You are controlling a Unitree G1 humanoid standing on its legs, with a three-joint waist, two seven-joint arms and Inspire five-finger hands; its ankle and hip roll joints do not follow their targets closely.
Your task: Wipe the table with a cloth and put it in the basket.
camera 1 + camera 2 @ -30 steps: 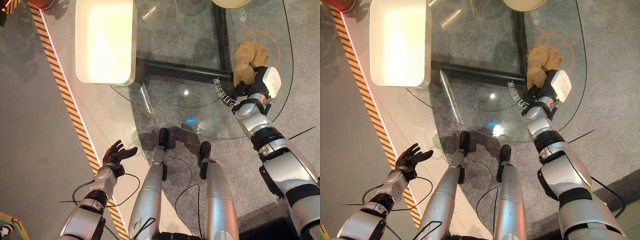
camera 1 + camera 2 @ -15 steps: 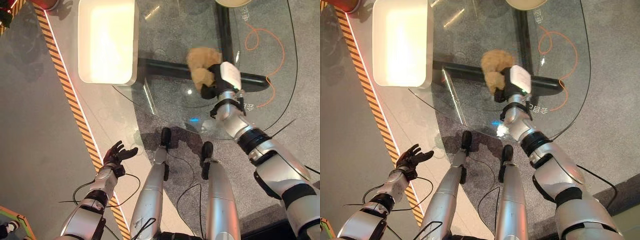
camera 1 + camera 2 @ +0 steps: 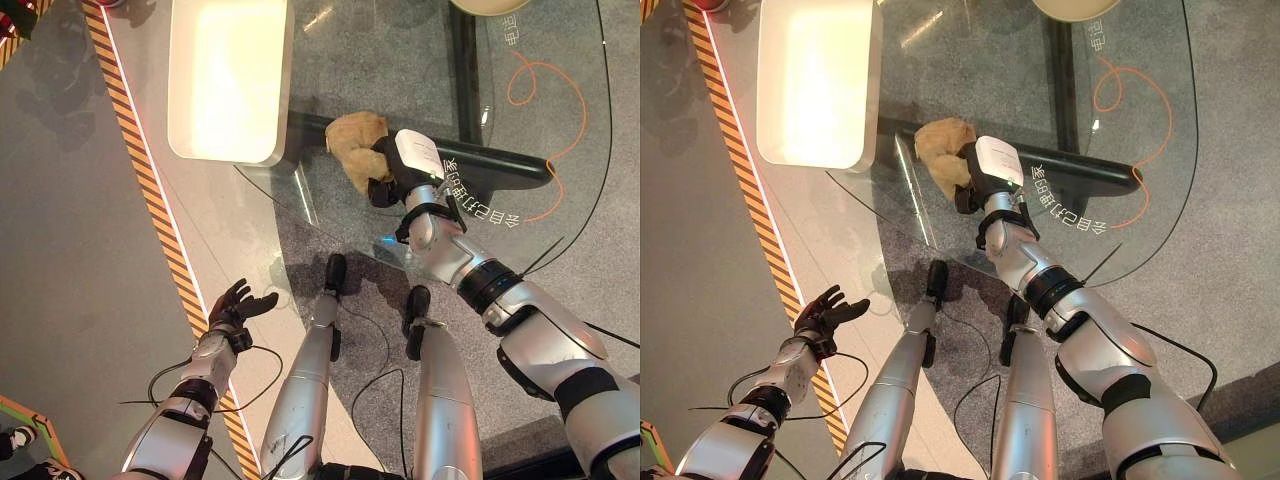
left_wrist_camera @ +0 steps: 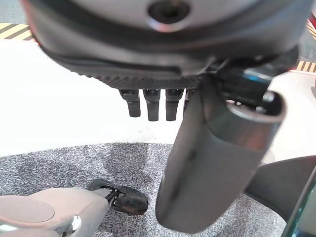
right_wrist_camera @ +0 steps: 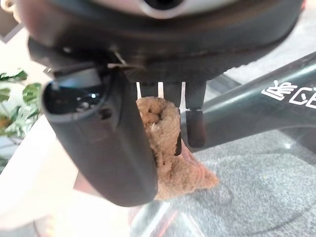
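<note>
Your right hand (image 3: pixel 388 176) was clamped on cloth (image 3: pixel 352 147), right beside basket (image 3: pixel 228 80) at its 4 o'clock. Loose tail could've snagged rim, dropped short on table (image 3: pixel 400 60). Left hand (image 3: pixel 236 305) hung relaxed, fingers apart.

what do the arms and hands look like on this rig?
Both arms are silver-grey shells with black bands at the joints. The left hand is dark all over. The right hand is dark too, with a white rectangular cover on its back.

cloth (image 3: pixel 355 143) in right hand, just right of basket (image 3: pixel 230 80)
</note>
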